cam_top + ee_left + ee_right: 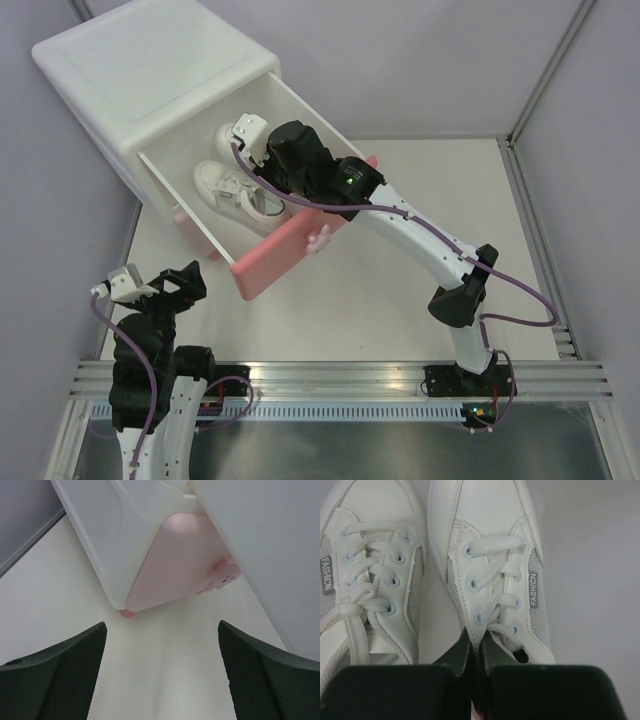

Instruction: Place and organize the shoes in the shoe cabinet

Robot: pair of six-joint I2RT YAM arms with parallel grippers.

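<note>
The right jaws are closed narrow, pinching the side edge of the opening of one sneaker (495, 555), which lies beside a second sneaker (375, 555) inside the pulled-out upper drawer (285, 250). The left jaws are wide apart, holding nothing, facing the pale lower drawer front (175, 555). The shoe cabinet (150, 70) stands at the far-left corner of the worktop (420, 300)

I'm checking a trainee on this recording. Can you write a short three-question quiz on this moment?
1. True or false: the pulled-out upper drawer holds two sneakers.
2. What is the right end effector closed on? A) the bunny knob B) the side edge of the opening of a sneaker C) nothing
3. Fill in: the left end effector is ___, facing the shut lower drawer.
Key: 1 true; 2 B; 3 open.
</note>
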